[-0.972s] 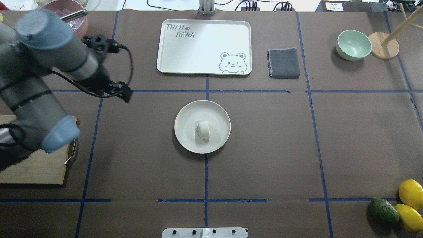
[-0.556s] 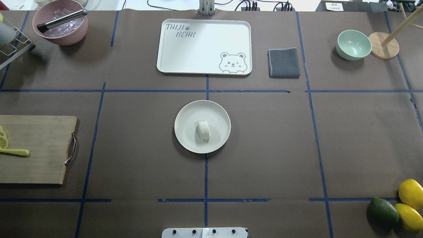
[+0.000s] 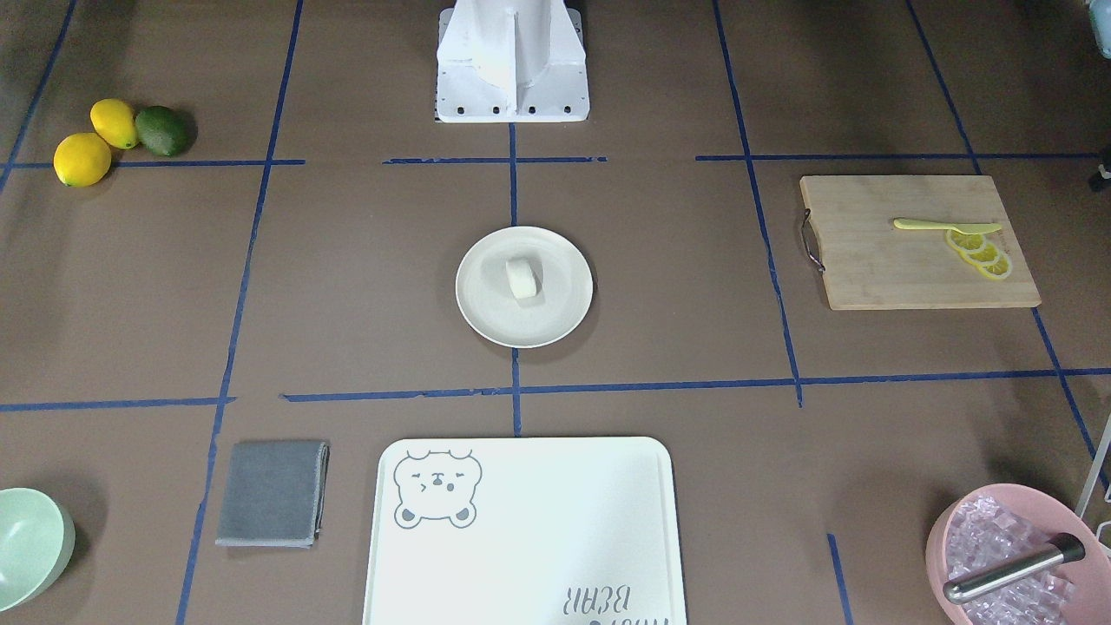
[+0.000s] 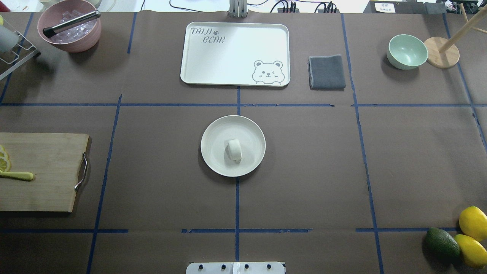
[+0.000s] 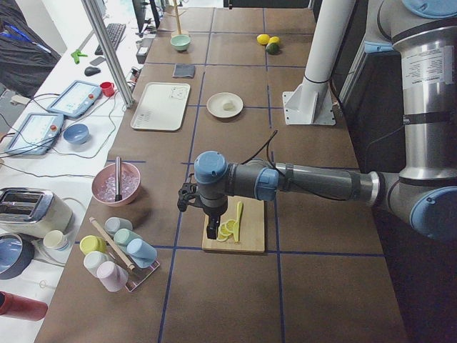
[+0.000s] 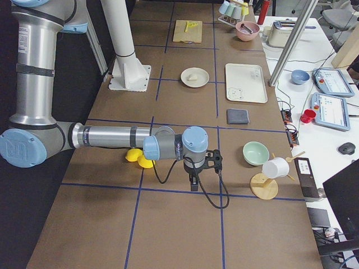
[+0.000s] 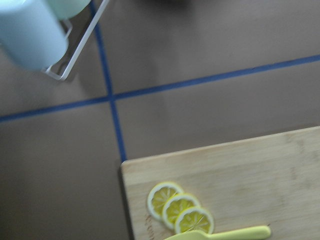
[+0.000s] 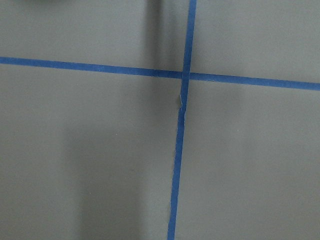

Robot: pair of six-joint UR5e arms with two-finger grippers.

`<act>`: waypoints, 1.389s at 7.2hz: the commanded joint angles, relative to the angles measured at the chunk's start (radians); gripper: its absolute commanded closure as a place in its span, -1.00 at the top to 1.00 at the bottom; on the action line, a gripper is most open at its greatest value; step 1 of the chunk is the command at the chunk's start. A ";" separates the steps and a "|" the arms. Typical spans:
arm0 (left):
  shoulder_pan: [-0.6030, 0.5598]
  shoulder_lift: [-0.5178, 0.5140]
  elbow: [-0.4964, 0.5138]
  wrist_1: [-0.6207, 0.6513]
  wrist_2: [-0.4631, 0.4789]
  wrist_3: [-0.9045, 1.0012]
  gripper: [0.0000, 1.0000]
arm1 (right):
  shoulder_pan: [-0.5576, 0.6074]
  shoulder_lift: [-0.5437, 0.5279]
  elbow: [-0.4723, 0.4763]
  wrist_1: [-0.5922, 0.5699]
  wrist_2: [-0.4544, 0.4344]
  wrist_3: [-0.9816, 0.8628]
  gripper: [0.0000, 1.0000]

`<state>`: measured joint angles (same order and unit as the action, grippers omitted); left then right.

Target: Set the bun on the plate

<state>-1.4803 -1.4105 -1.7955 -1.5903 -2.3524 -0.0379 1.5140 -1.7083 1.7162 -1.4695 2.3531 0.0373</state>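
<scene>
The bun [image 4: 234, 149], a small white stubby cylinder, lies near the middle of the round cream plate [image 4: 215, 131] at the table's centre; the front-facing view shows the same bun [image 3: 523, 278] and plate [image 3: 486, 308]. No gripper is near them. In the exterior left view, my left gripper [image 5: 213, 230] hangs over the wooden cutting board [image 5: 250, 232] at the table's left end. My right gripper [image 6: 193, 182] shows only in the exterior right view, high over bare table near the lemons [image 6: 134, 157]. I cannot tell whether either one is open or shut.
The cutting board [image 4: 45, 182] holds lemon slices [image 3: 979, 252] and a yellow knife [image 3: 933, 225]. A pink ice bowl [image 4: 70, 36] with a metal muddler, a bear tray [image 4: 236, 53], a grey cloth [image 4: 327, 72] and a green bowl [image 4: 407, 51] line the far side. Lemons [image 4: 471, 222] and an avocado [image 4: 441, 242] lie at the near right.
The left arm, over the table's left side a second ago, has drawn out of the overhead view. The bun and plate have not moved.
</scene>
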 commanded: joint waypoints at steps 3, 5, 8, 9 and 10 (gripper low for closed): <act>0.002 -0.005 0.039 0.000 0.019 0.006 1.00 | 0.000 0.001 -0.001 0.000 0.000 -0.004 1.00; 0.002 -0.007 0.033 0.000 0.019 0.006 1.00 | 0.000 0.001 -0.001 0.000 0.000 -0.001 1.00; 0.002 -0.007 0.036 0.000 0.021 0.006 1.00 | 0.000 0.001 -0.001 0.000 0.000 0.009 1.00; 0.002 -0.007 0.036 0.000 0.019 0.006 1.00 | 0.000 0.001 -0.004 0.000 0.000 0.009 1.00; 0.002 -0.007 0.034 0.000 0.019 0.004 1.00 | 0.000 0.003 -0.006 0.000 0.000 0.007 1.00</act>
<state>-1.4787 -1.4172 -1.7602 -1.5907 -2.3328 -0.0325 1.5140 -1.7069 1.7124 -1.4696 2.3530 0.0450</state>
